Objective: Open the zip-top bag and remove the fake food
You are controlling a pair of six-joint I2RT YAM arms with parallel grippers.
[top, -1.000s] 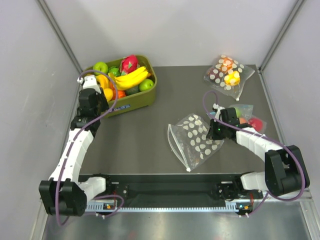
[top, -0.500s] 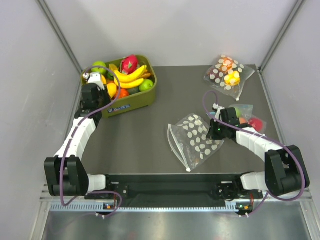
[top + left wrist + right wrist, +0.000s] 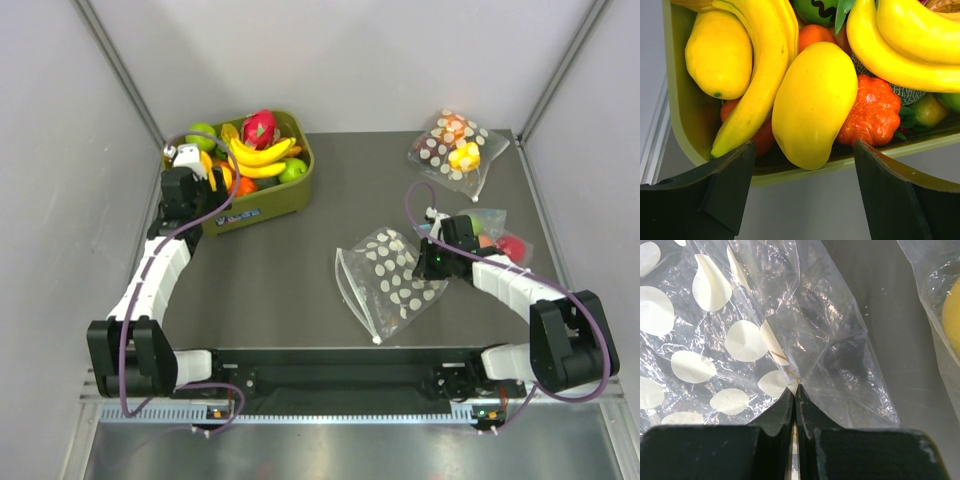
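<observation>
The zip-top bag (image 3: 392,280), clear with white dots, lies flat at the table's middle. My right gripper (image 3: 432,262) is shut on its right edge; in the right wrist view the fingers (image 3: 795,390) pinch the dotted film (image 3: 715,340). My left gripper (image 3: 190,158) hangs open over the left end of the olive bin (image 3: 270,208), nothing between its fingers (image 3: 804,147). Just beyond them in the bin lie fake food pieces: a yellow oval fruit (image 3: 812,102), a banana (image 3: 760,75) and a lemon (image 3: 719,52). A banana bunch (image 3: 262,155) and a green apple (image 3: 201,133) also rest there.
A second dotted bag with orange and yellow pieces (image 3: 455,145) lies at the back right. A plain clear bag with a red piece (image 3: 500,240) sits behind my right gripper. A pink dragon fruit (image 3: 260,127) tops the bin. Grey walls close in both sides.
My left gripper has opened wide above the bin after shifting a little toward the back. The right gripper and the dotted bag have not moved.
</observation>
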